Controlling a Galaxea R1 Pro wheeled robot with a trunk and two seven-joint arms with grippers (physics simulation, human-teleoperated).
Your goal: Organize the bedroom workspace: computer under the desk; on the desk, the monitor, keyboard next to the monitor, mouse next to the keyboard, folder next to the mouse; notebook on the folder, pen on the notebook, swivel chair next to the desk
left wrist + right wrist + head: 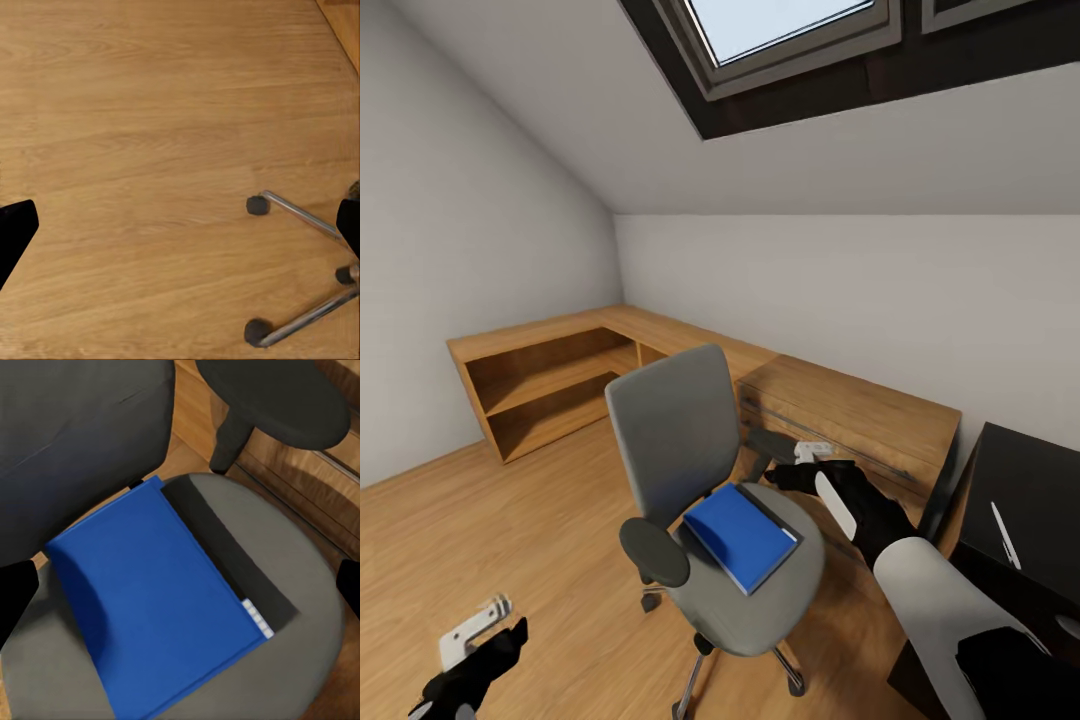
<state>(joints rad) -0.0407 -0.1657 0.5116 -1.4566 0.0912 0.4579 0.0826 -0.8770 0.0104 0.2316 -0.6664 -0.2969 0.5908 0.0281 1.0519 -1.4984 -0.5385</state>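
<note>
The grey swivel chair [690, 440] stands mid-room with the bright blue folder [742, 535] lying flat on its seat. My right gripper [807, 462] hovers open just above the seat's far right side, by the armrest, a short way from the folder. In the right wrist view the folder [157, 600] lies between the spread fingers [15, 600], untouched. At the right is a corner of the black desk [1030, 480], with the white pen [1005, 535] on it. My left gripper [485, 622] hangs open low over the floor, left of the chair. The chair's chrome legs [300, 214] show in the left wrist view.
A low light-wood cabinet [840, 400] runs along the far wall behind the chair, with open shelves [550, 385] at its left end. Bare wood floor [510, 520] spreads to the left of the chair. A sloped ceiling with a skylight [780, 25] is overhead.
</note>
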